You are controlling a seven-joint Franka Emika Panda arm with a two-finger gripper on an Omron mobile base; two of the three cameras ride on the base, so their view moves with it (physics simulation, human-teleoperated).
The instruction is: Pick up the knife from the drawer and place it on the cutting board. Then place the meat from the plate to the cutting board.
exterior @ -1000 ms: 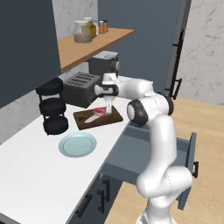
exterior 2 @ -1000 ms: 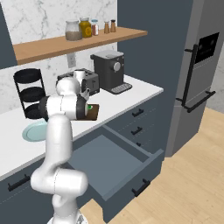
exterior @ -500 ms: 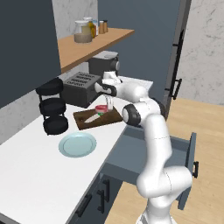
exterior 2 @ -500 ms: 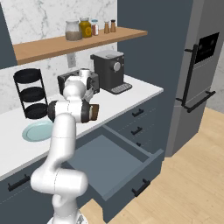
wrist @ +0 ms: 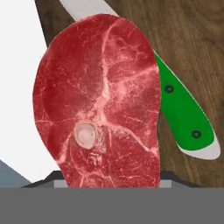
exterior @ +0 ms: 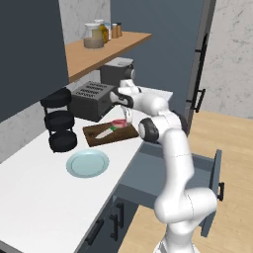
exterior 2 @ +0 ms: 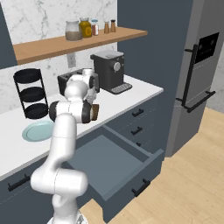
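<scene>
Raised off the cutting board (exterior: 109, 134) since earlier, the pincer (exterior: 127, 114) points down, gripping the meat (wrist: 100, 100).

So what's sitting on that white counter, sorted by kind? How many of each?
Appliances: 2, the toaster and the coffee machine
Tiered black stands: 1
Plates: 1, bare
Cutting boards: 1
Knives: 1, on the board
Pieces of meat: 1, held over the board
Total: 7
</scene>
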